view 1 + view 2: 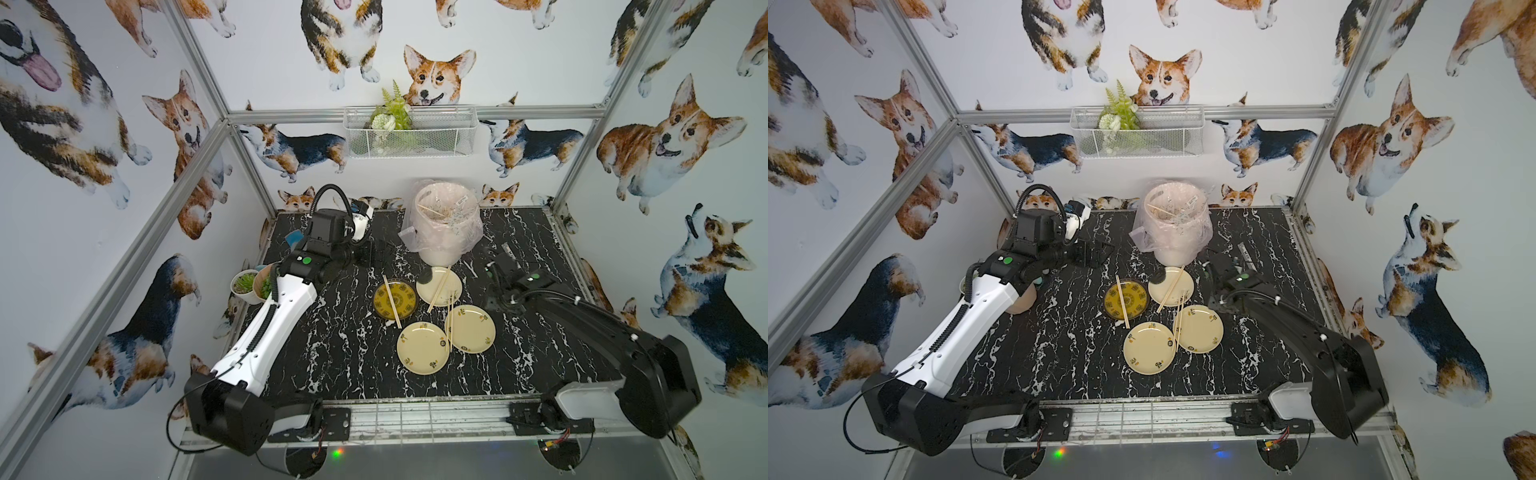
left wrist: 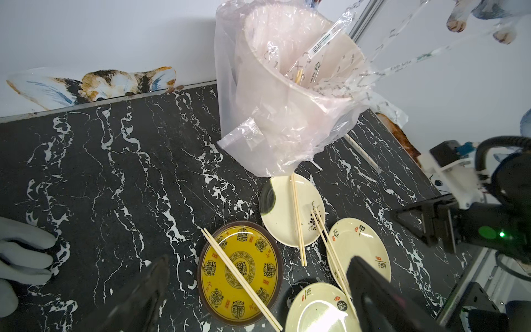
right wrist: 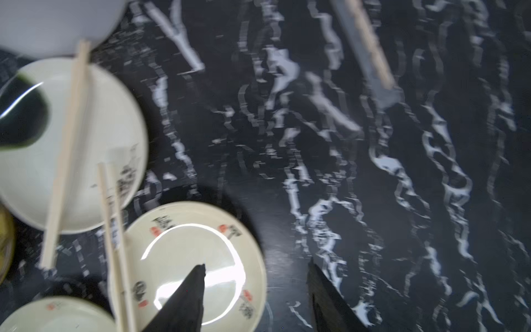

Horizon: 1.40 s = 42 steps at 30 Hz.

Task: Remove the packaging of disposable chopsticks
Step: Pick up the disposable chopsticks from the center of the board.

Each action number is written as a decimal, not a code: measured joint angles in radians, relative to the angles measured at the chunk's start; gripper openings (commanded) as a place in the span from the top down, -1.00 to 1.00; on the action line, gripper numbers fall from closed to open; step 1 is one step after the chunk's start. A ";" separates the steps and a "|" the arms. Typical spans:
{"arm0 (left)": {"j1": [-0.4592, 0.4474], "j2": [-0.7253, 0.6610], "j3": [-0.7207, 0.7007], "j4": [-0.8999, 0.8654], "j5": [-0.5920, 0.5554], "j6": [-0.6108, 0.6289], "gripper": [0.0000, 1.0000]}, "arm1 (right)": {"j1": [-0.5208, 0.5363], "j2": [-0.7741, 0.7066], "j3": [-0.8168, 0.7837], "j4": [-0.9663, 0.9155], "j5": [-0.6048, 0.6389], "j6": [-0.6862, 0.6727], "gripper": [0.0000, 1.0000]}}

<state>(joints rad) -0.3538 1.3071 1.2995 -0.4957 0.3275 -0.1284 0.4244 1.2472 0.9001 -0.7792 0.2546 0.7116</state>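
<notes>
Left wrist view: four plates (image 2: 281, 207), three bare chopstick pairs (image 2: 298, 218); left fingers (image 2: 373, 287) wide, right fingers (image 3: 184, 299) parted, empty.

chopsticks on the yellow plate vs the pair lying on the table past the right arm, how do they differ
The chopsticks on the yellow plate are bare; the pair on the table sits inside a clear sleeve. The bare pair lies across the yellow plate with both ends past its rim; the sleeved pair lies flat on the black marble table, on no plate. Both are thin, straight, pale wooden sticks.
</notes>
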 measured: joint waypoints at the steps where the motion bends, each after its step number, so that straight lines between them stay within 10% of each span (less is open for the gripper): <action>1: 0.000 0.000 0.003 0.000 0.005 0.000 -1.00 | -0.116 -0.056 -0.045 0.006 -0.001 0.002 -0.24; 8: 0.000 -0.014 0.011 0.001 0.039 -0.013 -1.00 | -0.490 -0.070 -0.122 0.076 -0.088 -0.042 -0.25; 23: 0.000 -0.005 0.015 -0.009 0.087 -0.013 -1.00 | -0.508 0.572 0.434 0.120 -0.270 -0.494 -0.18; 42: 0.000 0.020 0.018 -0.010 0.104 -0.023 -1.00 | -0.503 0.661 0.377 0.060 -0.253 -0.548 0.04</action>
<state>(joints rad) -0.3538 1.3273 1.3174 -0.5056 0.4313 -0.1513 -0.0788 1.9079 1.2774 -0.7193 0.0017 0.1638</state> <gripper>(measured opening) 0.999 0.489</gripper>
